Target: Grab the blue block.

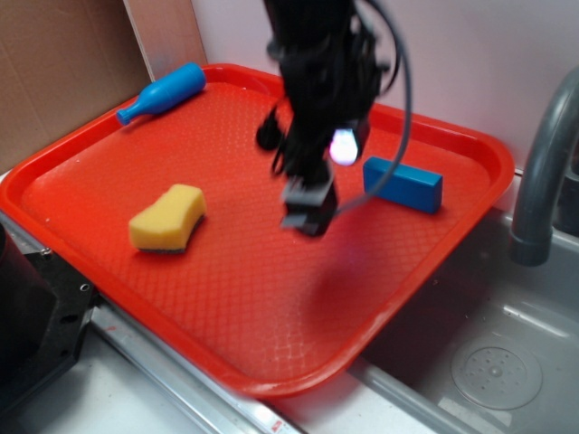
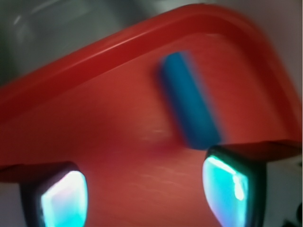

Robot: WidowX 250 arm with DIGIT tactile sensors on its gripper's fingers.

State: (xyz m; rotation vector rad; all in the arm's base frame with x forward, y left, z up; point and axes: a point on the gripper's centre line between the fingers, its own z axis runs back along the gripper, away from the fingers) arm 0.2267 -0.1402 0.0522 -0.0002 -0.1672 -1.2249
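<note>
One gripper [image 1: 309,206], fingers spread and empty, hovers over a red tray [image 1: 90,172] near the blue block [image 1: 403,183].

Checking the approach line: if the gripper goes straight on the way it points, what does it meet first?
Probably bare tray floor: the open gripper points down, with the blue block off to one side. Depth is uncertain.

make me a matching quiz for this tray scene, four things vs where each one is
Things:
1. block
2. sponge
3. bottle toy
4. gripper

Places:
A. far left corner of the tray
B. above the tray's middle, fingers apart, holding nothing
C. near the tray's right rim
D. left part of the tray, nearer the front than the bottle toy

Pairs: 1-C, 2-D, 3-A, 4-B
</note>
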